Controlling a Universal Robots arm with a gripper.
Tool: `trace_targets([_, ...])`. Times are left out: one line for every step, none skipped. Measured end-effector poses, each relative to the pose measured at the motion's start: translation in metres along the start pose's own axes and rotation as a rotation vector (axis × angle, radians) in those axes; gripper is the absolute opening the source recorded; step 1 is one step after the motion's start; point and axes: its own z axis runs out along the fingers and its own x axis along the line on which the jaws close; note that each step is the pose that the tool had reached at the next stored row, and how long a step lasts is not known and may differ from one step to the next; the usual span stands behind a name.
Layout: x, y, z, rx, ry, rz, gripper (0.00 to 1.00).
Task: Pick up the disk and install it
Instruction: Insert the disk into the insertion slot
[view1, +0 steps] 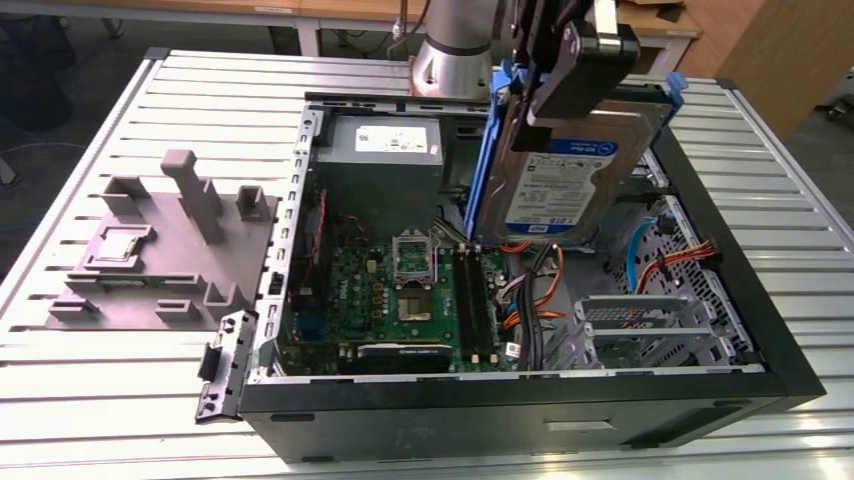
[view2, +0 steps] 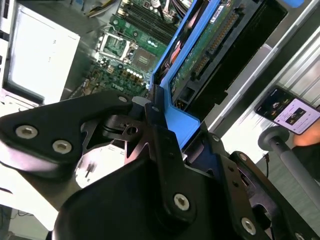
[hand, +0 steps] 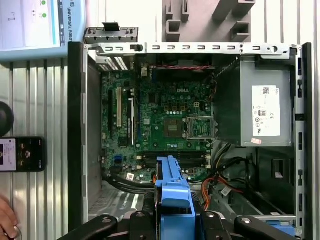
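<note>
1. Table (view1: 120, 400): pale ribbed metal slats. A wooden cabinet (view1: 781, 50) stands behind it.
2. Case (view1: 534, 420): black, lying open, with a green board (view1: 400, 300) and a grey power box (view1: 380, 145) inside. The orange cables (view1: 534, 290) are partly hidden under the disk.
3. Jig (view1: 160, 260): matte grey plastic with posts, beside the case on the exterior view's left.
4. Disk (view1: 561, 185): silver with a blue frame, held nearly upright over the case's interior. Its top is covered by the gripper.
5. Gripper (hand: 175, 219): black fingers clamped on the disk's blue edge.

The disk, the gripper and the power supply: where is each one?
disk (view1: 554, 190), exterior view, on its white-and-blue label.
gripper (hand: 176, 220), first wrist view, midway between its fingertips.
power supply (hand: 265, 112), first wrist view, on its white label.
</note>
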Motion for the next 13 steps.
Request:
trace_targets([0.0024,-0.0001,0.0004,0.0000,0.0002,0.000,0.36])
trace_targets([0.0046,-0.0002,0.0008,0.0000,0.0002,0.000,0.36])
trace_targets([0.0060,-0.0006,0.0015,0.0000,0.0001,0.000,0.36])
trace_targets([0.0064,-0.0020,0.0022,0.0001,0.0001,0.000,0.36])
trace_targets([0.0068,-0.0033,0.0027,0.0000,0.0005,0.000,0.36])
trace_targets([0.0071,-0.0053,0.0032,0.0000,0.0008,-0.001,0.36])
trace_targets([0.0071,-0.0073,0.0036,0.0000,0.0012,-0.001,0.36])
trace_targets([0.0072,-0.0095,0.0042,0.0000,0.0014,-0.001,0.36])
trace_targets([0.0072,-0.0122,0.0047,0.0000,0.0013,-0.001,0.36])
trace_targets([0.0072,-0.0152,0.0050,0.0001,0.0011,-0.001,0.36])
trace_targets([0.0072,-0.0180,0.0053,0.0001,0.0011,-0.002,0.36])
trace_targets([0.0071,-0.0208,0.0056,0.0001,0.0011,-0.002,0.36])
trace_targets([0.0071,-0.0229,0.0058,0.0000,0.0012,-0.002,0.36])
